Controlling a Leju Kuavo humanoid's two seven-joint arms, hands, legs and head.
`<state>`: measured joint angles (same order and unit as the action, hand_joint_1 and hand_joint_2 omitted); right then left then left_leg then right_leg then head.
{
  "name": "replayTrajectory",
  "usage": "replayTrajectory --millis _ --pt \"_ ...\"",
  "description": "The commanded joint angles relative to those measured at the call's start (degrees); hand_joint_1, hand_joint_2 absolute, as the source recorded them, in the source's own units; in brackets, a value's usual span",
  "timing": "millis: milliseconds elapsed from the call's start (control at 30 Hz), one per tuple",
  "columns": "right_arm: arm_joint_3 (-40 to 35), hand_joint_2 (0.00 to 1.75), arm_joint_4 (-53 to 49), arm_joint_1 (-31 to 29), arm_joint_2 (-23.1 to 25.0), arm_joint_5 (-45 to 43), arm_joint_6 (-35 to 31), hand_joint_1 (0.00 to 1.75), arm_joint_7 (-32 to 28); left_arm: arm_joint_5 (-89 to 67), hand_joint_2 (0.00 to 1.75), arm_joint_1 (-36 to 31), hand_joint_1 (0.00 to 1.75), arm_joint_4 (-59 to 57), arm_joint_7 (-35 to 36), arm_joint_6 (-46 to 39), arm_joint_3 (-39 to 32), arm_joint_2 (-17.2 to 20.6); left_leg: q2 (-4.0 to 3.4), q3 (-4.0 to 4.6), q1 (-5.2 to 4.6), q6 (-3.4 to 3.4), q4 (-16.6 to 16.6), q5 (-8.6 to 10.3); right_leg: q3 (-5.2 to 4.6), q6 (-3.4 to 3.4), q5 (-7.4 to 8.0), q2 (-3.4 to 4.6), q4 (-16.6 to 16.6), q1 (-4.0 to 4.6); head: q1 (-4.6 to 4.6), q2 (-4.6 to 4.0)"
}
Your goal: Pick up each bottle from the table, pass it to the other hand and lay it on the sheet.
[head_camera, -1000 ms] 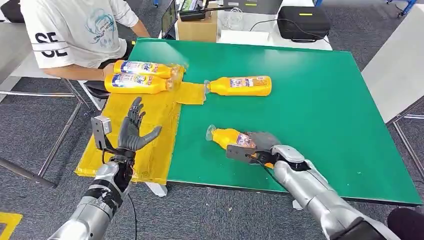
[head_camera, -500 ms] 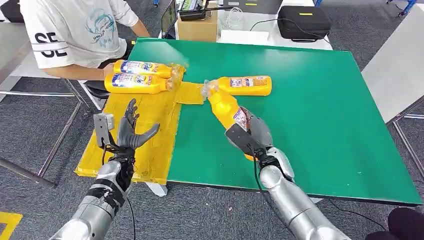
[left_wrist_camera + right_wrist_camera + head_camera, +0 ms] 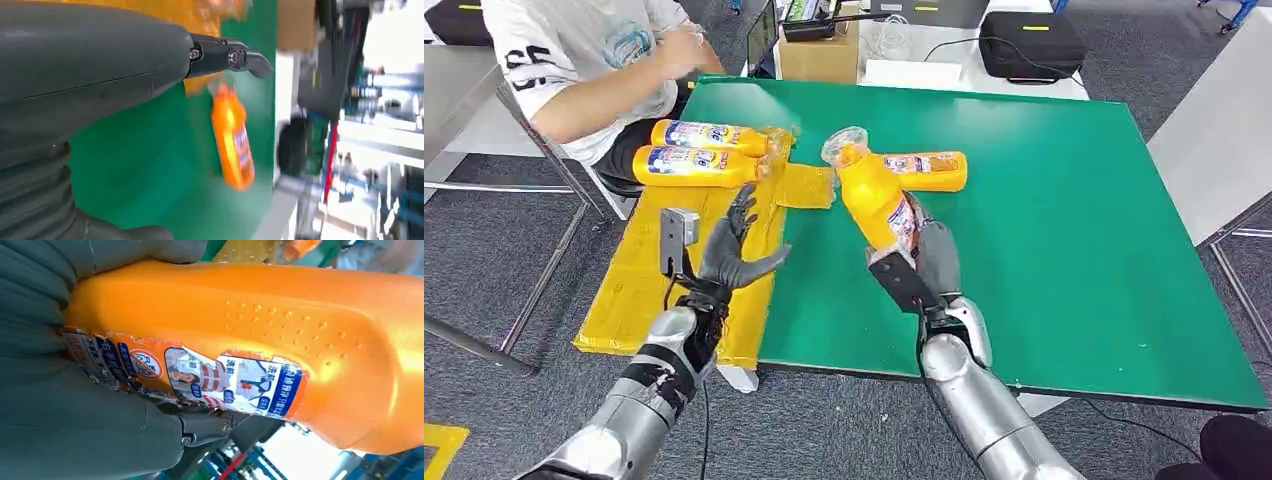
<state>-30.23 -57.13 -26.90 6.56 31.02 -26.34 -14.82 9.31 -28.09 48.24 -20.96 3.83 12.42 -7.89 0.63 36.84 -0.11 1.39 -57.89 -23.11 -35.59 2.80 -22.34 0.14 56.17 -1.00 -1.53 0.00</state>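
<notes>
The right hand (image 3: 932,262) was clamped around an orange bottle (image 3: 872,196) and held it lifted above the green counter (image 3: 1064,210), its cap end pointing up and away. The left hand (image 3: 734,252) hovered with fingers apart above the yellow sheet (image 3: 649,270), holding nothing. Two bottles (image 3: 704,152) lay on the sheet, and another bottle (image 3: 929,170) lay on the counter.

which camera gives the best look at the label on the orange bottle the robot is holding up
The right wrist view: the torn printed label on the orange plastic bottle is close and sharp beside the right robot hand. The head view shows that label small. The left wrist view shows an orange bottle, blurred.
</notes>
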Motion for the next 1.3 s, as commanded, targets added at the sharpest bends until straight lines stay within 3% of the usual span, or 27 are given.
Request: replayTrajectory --millis 33,733,1167,1200,1233,1267,1300 --pt "-3.4 1.75 4.5 -4.2 0.3 1.9 0.6 1.75 -2.6 5.0 1.75 -2.1 0.0 5.3 2.9 3.0 7.9 0.3 -0.12 -0.3 0.05 -0.09 -0.1 -0.21 0.3 -0.12 -0.17 0.05 0.1 0.07 0.0 0.0" --pt "-11.8 1.75 15.4 -11.4 2.4 6.6 8.8 1.75 -2.4 12.5 1.75 -2.3 0.0 8.4 5.7 4.7 9.7 0.5 -0.1 -0.24 0.04 -0.08 0.0 -0.12 0.23 -0.11 -0.1 0.05 0.0 0.05 0.0 0.0" --pt "-12.5 1.75 16.9 -12.6 3.0 7.9 8.0 1.75 -0.5 16.0 1.75 -1.6 0.0 8.8 6.2 7.7 8.4 1.2 -0.07 -0.12 0.01 -0.05 0.0 -0.06 0.11 -0.07 -0.05 0.03 0.0 0.02 -0.02 0.0" --pt "-12.3 1.75 16.8 -12.7 3.0 8.0 7.7 1.75 -0.2 16.4 1.75 -1.3 1.75 9.3 5.7 8.3 8.1 1.2 -0.11 -0.29 0.04 -0.09 0.0 -0.16 0.28 -0.13 -0.14 0.05 0.0 0.05 0.0 0.0" --pt "-11.8 1.75 16.6 -12.6 3.1 8.0 6.8 1.75 0.2 16.4 1.75 -1.0 1.75 9.8 5.5 8.3 7.8 1.2 -0.09 -0.19 0.03 -0.06 0.0 -0.1 0.18 -0.09 -0.08 0.05 0.0 0.04 0.0 0.0" --pt "-11.3 1.75 16.2 -12.3 3.1 8.1 5.7 0.58 0.8 16.4 1.75 -0.6 1.75 10.3 5.5 7.9 7.5 1.2 -0.09 -0.12 0.02 -0.05 0.0 -0.07 0.11 -0.07 -0.05 0.05 0.0 0.02 -0.02 0.0" --pt "-9.9 1.75 15.4 -11.6 3.1 7.0 4.6 0.0 0.9 17.6 1.75 0.0 1.75 10.9 5.5 8.3 6.7 0.9 -0.13 -0.29 0.04 -0.08 0.0 -0.16 0.26 -0.13 -0.14 0.08 0.0 0.05 0.0 0.0"
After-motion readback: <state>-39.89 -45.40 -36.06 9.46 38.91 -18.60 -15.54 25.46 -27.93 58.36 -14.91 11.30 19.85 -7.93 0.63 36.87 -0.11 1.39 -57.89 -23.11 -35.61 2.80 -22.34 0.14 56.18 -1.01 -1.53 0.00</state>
